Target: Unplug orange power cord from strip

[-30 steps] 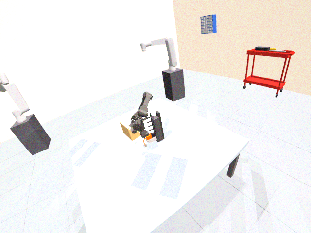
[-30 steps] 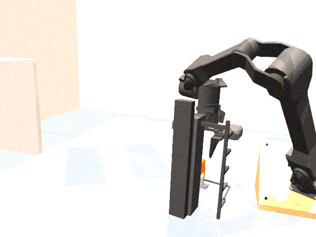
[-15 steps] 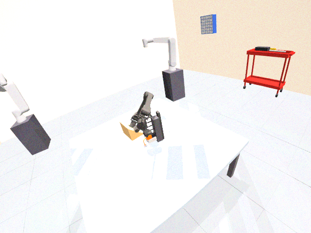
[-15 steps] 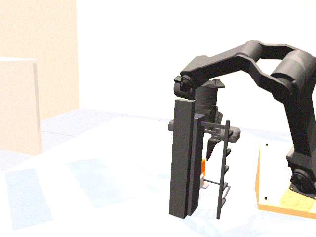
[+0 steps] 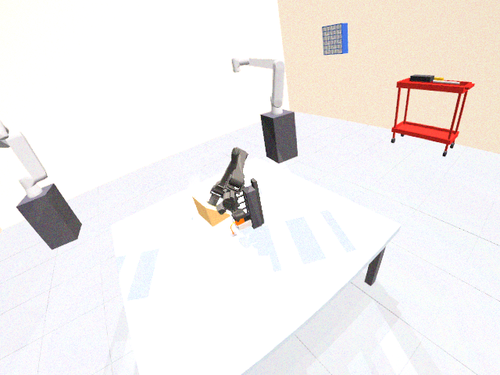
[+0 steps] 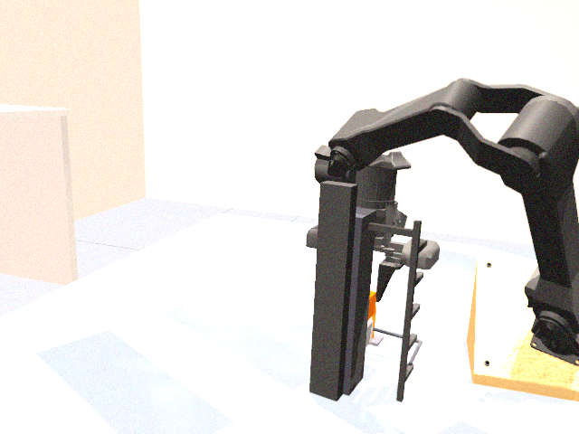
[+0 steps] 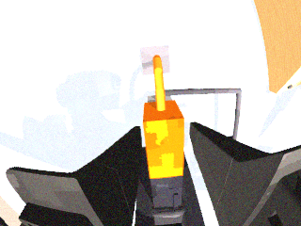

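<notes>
Wrist view: the gripper points down at the orange plug, which sits at frame centre between the two dark fingers. A narrow white gap shows on each side of the plug body, so the fingers stand partly apart and grip nothing. The orange cord rises from the top of the plug toward a small pale square in the upper middle of the frame. Below the plug a grey block continues down into the shadow between the fingers; whether the plug is seated in it cannot be told from this view. A thin grey wire frame runs right of the cord, and a tan board corner fills the upper right. Exterior view: the dark arm arches from the right edge down to the gripper, which hangs behind the upright dark power strip at lower centre. A sliver of the orange plug shows just right of the strip, below the fingertip, apart from it. A ladder-like grey rack stands beside it on the white tabletop. Top view: arm, power strip and orange plug are clustered at frame centre.
</notes>
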`<state>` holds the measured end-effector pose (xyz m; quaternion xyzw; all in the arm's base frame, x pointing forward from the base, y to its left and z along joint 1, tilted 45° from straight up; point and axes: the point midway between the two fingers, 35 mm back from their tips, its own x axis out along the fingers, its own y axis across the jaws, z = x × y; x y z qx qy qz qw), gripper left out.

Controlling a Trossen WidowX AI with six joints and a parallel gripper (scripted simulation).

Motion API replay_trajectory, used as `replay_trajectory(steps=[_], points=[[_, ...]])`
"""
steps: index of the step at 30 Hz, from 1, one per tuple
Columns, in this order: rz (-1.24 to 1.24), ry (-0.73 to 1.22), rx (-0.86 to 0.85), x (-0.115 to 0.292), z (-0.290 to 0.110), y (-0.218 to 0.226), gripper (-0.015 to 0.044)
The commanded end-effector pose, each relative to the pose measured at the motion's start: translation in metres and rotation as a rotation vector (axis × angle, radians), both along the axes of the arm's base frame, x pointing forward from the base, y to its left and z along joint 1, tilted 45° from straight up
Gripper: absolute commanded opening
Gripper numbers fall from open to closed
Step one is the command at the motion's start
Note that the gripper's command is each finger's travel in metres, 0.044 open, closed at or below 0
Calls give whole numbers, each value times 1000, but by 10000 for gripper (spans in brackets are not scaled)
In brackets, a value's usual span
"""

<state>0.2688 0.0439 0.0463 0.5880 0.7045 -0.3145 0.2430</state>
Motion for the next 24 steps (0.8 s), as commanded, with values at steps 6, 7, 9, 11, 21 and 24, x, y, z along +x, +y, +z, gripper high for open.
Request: replay_trajectory(steps=[6,7,9,11,21,24], points=[[0,0,0,0,0,0,61],[0,0,0,0,0,0,55],[0,0,0,0,0,0,41],[0,0,0,0,0,0,28],[-1,0,-2,1,-7,-8,0],[-2,-1,-2,1,-10,-11,0]])
